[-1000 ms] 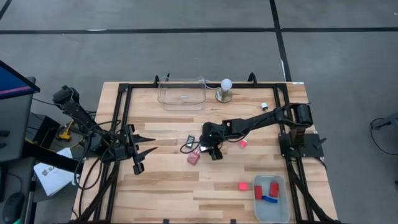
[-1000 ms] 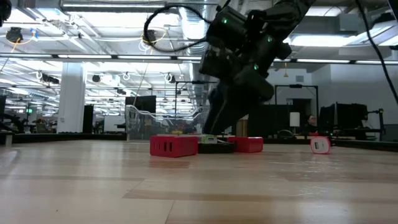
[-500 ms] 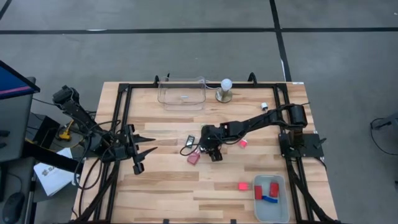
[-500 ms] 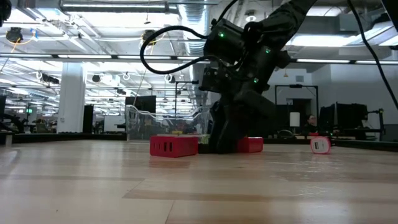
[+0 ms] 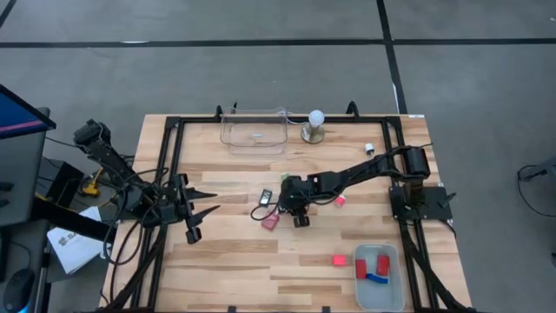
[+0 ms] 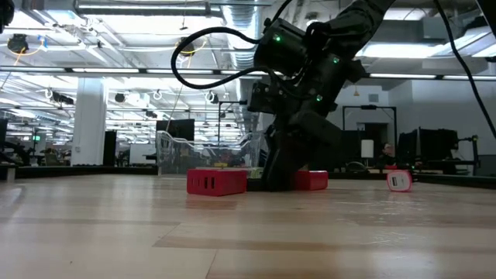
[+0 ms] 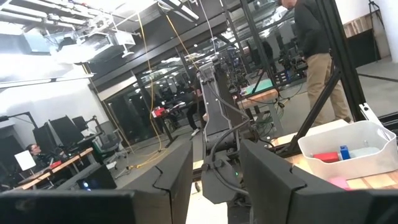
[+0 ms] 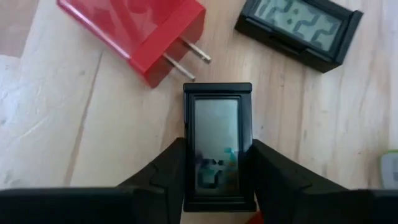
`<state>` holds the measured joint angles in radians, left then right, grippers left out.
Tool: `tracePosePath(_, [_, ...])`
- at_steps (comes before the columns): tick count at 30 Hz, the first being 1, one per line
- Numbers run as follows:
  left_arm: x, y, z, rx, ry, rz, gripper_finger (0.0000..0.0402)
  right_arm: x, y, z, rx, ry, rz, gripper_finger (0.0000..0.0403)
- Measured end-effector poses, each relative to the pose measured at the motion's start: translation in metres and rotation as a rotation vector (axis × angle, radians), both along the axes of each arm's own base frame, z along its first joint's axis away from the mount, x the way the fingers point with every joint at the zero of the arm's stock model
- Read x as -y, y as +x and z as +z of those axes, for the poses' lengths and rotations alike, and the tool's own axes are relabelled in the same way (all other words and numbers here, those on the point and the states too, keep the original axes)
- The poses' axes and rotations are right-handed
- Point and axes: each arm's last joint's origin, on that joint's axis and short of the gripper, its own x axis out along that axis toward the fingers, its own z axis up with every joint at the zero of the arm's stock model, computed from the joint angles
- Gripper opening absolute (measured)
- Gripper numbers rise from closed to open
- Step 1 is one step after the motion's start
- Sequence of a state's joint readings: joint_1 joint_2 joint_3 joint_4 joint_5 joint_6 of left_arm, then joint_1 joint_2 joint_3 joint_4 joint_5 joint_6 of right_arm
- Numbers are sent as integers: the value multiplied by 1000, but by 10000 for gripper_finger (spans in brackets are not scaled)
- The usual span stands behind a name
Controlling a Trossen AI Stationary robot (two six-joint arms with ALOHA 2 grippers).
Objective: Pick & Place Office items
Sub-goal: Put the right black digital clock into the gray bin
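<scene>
A small black clock with a grey screen (image 8: 217, 146) lies flat on the wooden table (image 5: 226, 261), between the fingers of my right gripper (image 8: 217, 186), which is shut on it at the table's middle (image 5: 289, 209). A second black clock (image 8: 298, 28) and a red plug block (image 8: 140, 31) lie just beyond it. A pink block (image 5: 340, 201) and a red block (image 5: 340, 260) lie apart on the wood. My left gripper (image 5: 216, 201) hangs open over the table's left part, touching nothing. My right gripper pinches the clock by its two long sides (image 8: 186, 168), at the end nearest the wrist, one finger (image 8: 163, 177) on each side. The fingers slant down from the table's right side and lie along the clock. The clock lies flat on the wood, screen up.
A grey bin (image 5: 393, 291) at the near right holds red pieces and a blue one. A clear tub (image 5: 254, 130) stands at the far edge, beside a white ball on a metal base (image 5: 314, 124). A small white piece (image 5: 369, 149) lies far right. Black frame rails run along the table's sides.
My right gripper has sunk toward the table and tipped a little, so its fingers now reach the wood around the black clock. The red plug block and the other pieces have stayed where they were.
</scene>
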<state>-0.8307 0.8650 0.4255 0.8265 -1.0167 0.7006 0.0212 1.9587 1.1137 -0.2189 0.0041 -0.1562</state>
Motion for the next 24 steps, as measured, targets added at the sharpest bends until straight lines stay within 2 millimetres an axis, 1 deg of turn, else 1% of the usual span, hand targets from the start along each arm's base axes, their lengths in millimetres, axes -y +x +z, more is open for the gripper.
tracePosePath(4, [0,0,0,0,0,0,129,-4,2,3,-13,-15,3,136])
tracePosePath(6, [0,0,0,0,0,0,129,-4,4,7,-43,-34,-5,136])
tracePosePath(9, [0,0,0,0,0,0,129,-5,7,18,-111,-118,-16,141])
tracePosePath(12, [0,0,0,0,0,0,129,-4,13,37,-153,-196,-18,150])
tracePosePath(14, [0,0,0,-1,1,0,129,-5,17,51,-161,-199,-14,149])
tracePosePath(18, [0,0,0,-1,1,0,129,-10,19,74,-218,-195,2,140])
tracePosePath(21, [0,0,-1,-6,5,0,129,-17,16,88,-271,-182,-13,142])
tracePosePath(24, [0,0,-1,-7,6,0,129,-28,6,95,-373,-172,-37,148])
